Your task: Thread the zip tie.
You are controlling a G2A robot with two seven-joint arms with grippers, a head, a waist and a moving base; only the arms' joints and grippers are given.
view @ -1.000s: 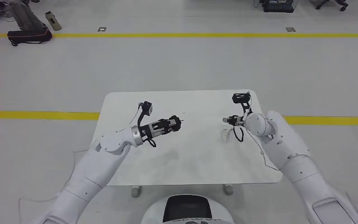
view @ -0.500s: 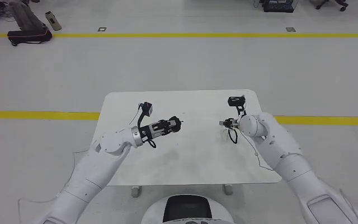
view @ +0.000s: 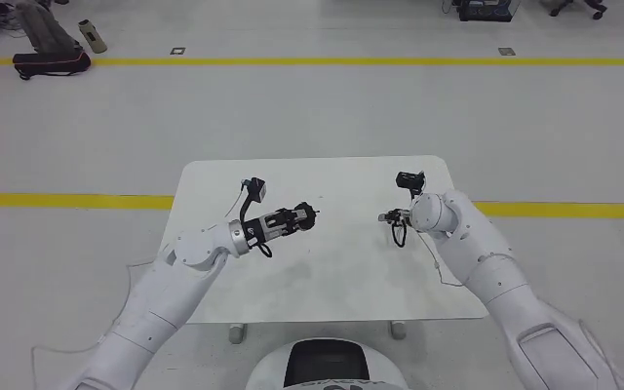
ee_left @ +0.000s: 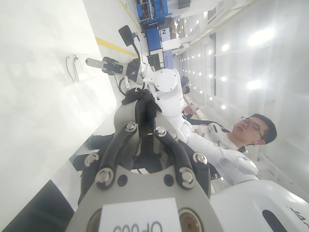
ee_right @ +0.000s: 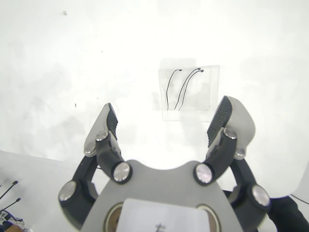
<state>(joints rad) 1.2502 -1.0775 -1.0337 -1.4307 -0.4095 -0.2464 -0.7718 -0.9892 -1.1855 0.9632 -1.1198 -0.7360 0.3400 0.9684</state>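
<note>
Fingers spread wide on my right gripper [ee_right: 167, 103]: it is released, the ribbed black pads [ee_right: 221, 119] face each other across a broad gap and I am holding nothing. I hang above the table, and just ahead of my fingertips lies a clear square plastic sheet [ee_right: 213, 90], flat on the surface and untouched. On it, there they are: three thin black zip ties [ee_right: 183, 88], each a gentle curve with its small square head at the end away from me. Two run close together, almost parallel, and the third sits a little apart beside them. None of them is threaded. All of it rests on the white table [ee_right: 96, 49], toward its right side, with a few tiny dark specks scattered over the top. Across the table, well apart from my right gripper, my left gripper [ee_left: 144, 107] points back toward it over the middle-left of the tabletop [view: 308, 213]. Its fingers are drawn together and clenched. Something dark shows at the tips, but I cannot tell whether anything is pinched there. Beyond the table, a yellow floor stripe [view: 88, 201] runs past both sides.
</note>
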